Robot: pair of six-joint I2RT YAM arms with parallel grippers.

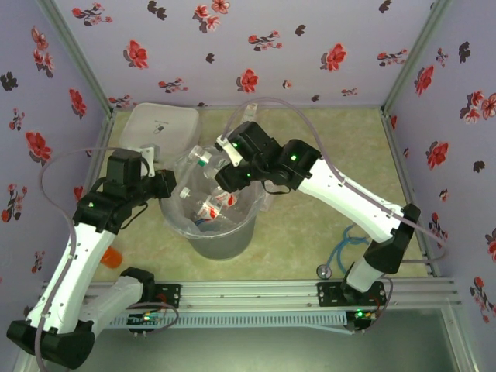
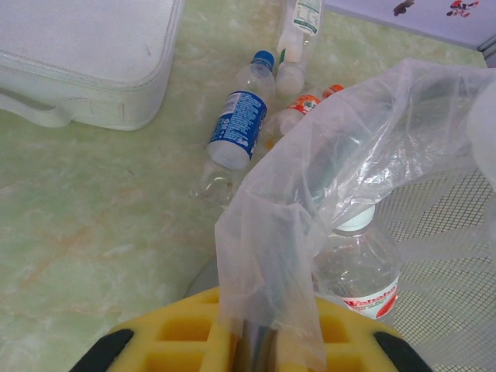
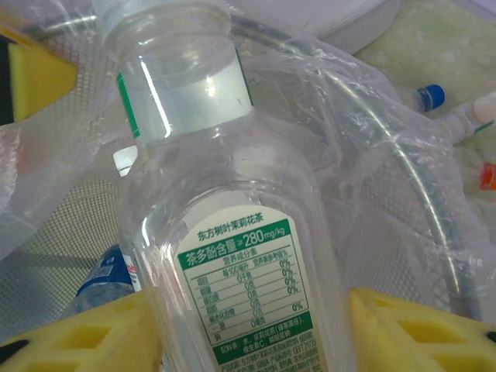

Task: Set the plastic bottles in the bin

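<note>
I see the bin point(image 1: 225, 246), a round grey bucket lined with a crinkly clear bag point(image 2: 310, 194), standing upright mid-table point(image 2: 93, 209) with a red-labelled bottle point(image 1: 215, 204) and a blue-labelled bottle point(image 3: 105, 283) lying inside. A clear green-labelled bottle point(image 3: 225, 256) with a white nutrition panel sits tilted just over its mouth. Outside, on the table near the rim, I count three more lying down: a blue-capped bottle point(image 2: 239, 128), an orange-capped bottle point(image 2: 304, 107) and a white-capped bottle point(image 2: 298, 35).

— Where's the right tool point(image 1: 222, 167)?
— Over the bin point(image 1: 221, 244), holding a clear bottle point(image 1: 203, 161).
— And the left tool point(image 1: 167, 184)?
— At the bin's left rim. More bottles point(image 1: 213, 208) lie inside. A white lidded container point(image 1: 163, 124) sits behind it.
</note>
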